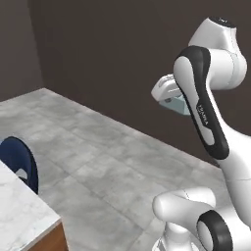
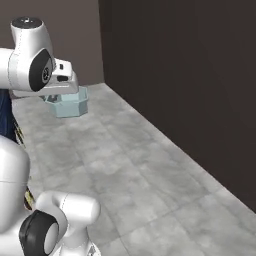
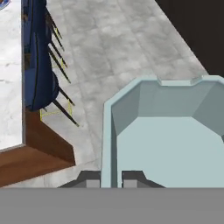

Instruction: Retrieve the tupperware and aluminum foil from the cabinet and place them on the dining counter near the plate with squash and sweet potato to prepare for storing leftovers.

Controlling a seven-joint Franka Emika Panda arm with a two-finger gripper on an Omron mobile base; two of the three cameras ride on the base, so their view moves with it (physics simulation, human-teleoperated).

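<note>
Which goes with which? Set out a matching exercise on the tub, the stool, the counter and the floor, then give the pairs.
Things:
1. tub
2. stool
3. counter
4. floor

Descriptions:
A. white marble top on a wood base
B. grey tiles
C. dark blue, beside the counter
D. pale blue, its wall pinched in the shut gripper

Pairs: 1-D, 2-C, 3-A, 4-B

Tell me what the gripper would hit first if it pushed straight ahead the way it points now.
The gripper, shut on the tupperware wall, points down at the grey tiled floor. That floor is probably first; the blue stool and dining counter lie off to one side.
</note>
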